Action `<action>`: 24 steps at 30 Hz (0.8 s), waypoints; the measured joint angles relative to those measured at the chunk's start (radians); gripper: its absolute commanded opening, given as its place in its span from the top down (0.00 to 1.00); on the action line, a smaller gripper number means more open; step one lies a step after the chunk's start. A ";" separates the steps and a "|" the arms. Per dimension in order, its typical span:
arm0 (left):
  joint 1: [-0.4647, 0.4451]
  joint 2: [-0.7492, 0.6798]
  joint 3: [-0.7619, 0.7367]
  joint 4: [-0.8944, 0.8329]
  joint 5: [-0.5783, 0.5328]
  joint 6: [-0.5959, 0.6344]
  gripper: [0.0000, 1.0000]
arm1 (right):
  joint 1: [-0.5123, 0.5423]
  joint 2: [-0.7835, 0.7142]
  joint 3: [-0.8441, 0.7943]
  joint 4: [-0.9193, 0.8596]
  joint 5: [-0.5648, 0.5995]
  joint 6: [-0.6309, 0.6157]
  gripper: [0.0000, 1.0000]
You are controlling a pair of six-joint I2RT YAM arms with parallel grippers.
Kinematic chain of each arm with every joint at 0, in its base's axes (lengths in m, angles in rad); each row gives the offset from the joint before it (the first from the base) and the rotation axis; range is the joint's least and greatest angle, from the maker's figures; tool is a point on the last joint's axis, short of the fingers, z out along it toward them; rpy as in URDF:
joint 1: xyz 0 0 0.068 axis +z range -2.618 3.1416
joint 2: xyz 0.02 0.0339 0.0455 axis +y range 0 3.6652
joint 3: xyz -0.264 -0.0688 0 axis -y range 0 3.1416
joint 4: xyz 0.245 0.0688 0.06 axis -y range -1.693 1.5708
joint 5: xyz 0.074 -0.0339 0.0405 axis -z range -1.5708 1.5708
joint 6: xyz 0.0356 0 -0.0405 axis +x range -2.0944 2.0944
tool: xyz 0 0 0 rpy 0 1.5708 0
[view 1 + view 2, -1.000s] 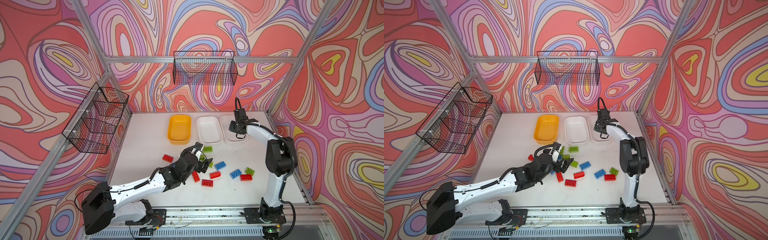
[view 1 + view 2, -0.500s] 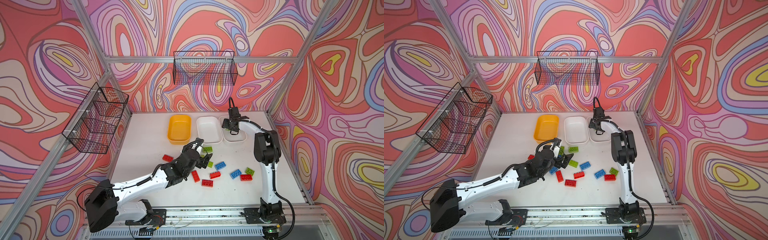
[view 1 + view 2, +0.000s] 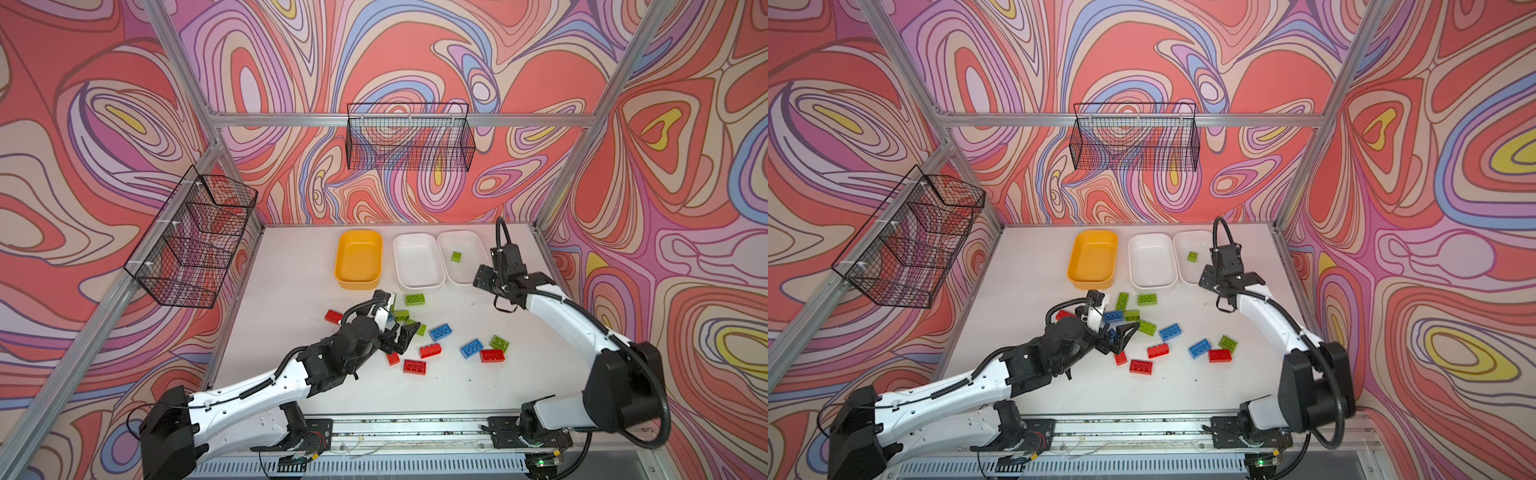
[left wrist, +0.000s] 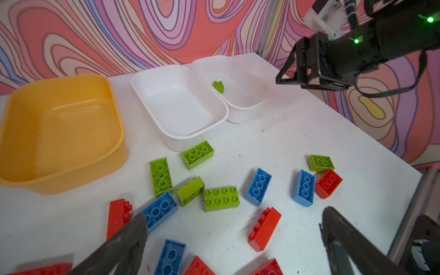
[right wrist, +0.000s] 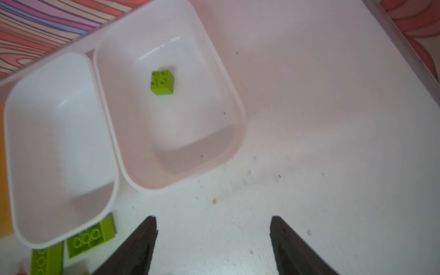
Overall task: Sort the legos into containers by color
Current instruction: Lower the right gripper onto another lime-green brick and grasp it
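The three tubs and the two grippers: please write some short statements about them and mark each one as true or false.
1. A small green brick lies in the white tub on the right. True.
2. The yellow tub holds a red brick. False: it is empty.
3. The right gripper is shut on a green brick. False: its jaws stand apart with nothing between them.
4. The left gripper is open. True.
5. The middle white tub is empty. True.
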 measured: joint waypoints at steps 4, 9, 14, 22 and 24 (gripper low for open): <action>-0.010 0.007 -0.034 0.022 0.042 -0.029 0.00 | 0.003 -0.163 -0.189 -0.090 0.007 0.070 0.19; -0.015 0.032 -0.034 0.072 0.076 -0.035 0.00 | 0.017 -0.245 -0.284 -0.164 0.000 0.153 0.19; -0.015 0.047 -0.034 0.095 0.093 -0.035 0.00 | 0.026 -0.241 -0.291 -0.186 -0.006 0.211 0.18; -0.015 0.054 -0.049 0.118 0.096 -0.035 0.00 | 0.026 -0.169 -0.347 -0.166 -0.010 0.250 0.18; -0.015 0.058 -0.049 0.118 0.096 -0.035 0.00 | 0.026 -0.139 -0.354 -0.150 -0.014 0.253 0.19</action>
